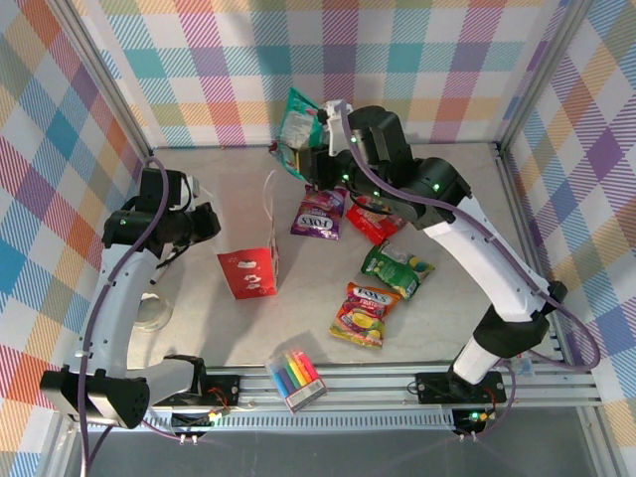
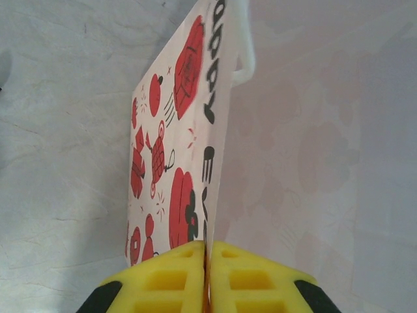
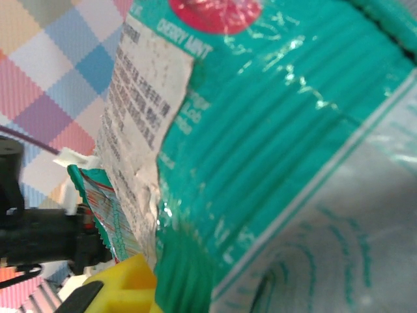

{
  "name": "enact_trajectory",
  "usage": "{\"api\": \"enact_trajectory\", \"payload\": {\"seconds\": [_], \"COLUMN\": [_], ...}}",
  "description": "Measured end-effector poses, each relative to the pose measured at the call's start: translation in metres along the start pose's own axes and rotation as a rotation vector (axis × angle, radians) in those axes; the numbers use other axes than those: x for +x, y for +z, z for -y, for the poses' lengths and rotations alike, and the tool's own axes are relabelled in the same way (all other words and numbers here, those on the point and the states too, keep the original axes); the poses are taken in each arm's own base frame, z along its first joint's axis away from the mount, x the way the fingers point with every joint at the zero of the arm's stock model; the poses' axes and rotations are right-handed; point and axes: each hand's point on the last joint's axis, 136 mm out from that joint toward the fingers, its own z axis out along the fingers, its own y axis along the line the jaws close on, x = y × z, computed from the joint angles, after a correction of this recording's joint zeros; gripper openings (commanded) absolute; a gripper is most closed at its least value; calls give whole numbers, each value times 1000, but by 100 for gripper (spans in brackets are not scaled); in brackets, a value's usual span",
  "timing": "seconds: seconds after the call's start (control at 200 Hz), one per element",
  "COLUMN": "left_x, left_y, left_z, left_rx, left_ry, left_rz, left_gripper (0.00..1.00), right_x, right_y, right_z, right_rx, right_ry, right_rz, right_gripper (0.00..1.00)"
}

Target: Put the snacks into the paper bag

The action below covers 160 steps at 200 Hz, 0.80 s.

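Toward the table (image 1: 229, 328)'s left edge, the left gripper (image 2: 207, 253) is pinched closed on the paper bag (image 2: 176, 143)'s thin rim (floppy, easily creased). Farther back, above the far edge, the right gripper (image 1: 310, 151) clamps the teal packet (image 3: 273, 130). It looks light, slick and crinkly, best held by its crimped seam.

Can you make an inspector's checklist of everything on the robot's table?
Surface: pale table, no spills seen.
Job's things: paper bag, gripped at its edge; teal packet, in the right gripper; purple packet, red packet, green packet and orange packet, lying on the table.
Clutter: marker pack; clear round object.
Grippers: left gripper shut on the paper bag; right gripper shut on the teal packet.
Cables: purple cable along each arm.
Surroundings: plaid walls, metal frame.
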Motion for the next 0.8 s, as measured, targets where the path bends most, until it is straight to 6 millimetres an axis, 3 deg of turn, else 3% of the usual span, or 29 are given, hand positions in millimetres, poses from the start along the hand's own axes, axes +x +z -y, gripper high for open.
{"api": "enact_trajectory", "payload": {"seconds": [0.215,0.495,0.8], "left_x": [-2,0,0], "left_y": [2,8,9], "left_z": [-1,2,5], "left_rx": [23,64,83], "left_ry": [-25,-53,-56], "left_rz": [4,-4,-2], "left_gripper": [5,2,2], "right_x": [2,19,45], "right_y": [14,60,95], "right_z": [-43,-94,-108], "right_rx": [-113,-223,-226], "right_ry": [-16,30,101], "right_rz": [-13,-56,-114], "right_gripper": [0,0,0]}}
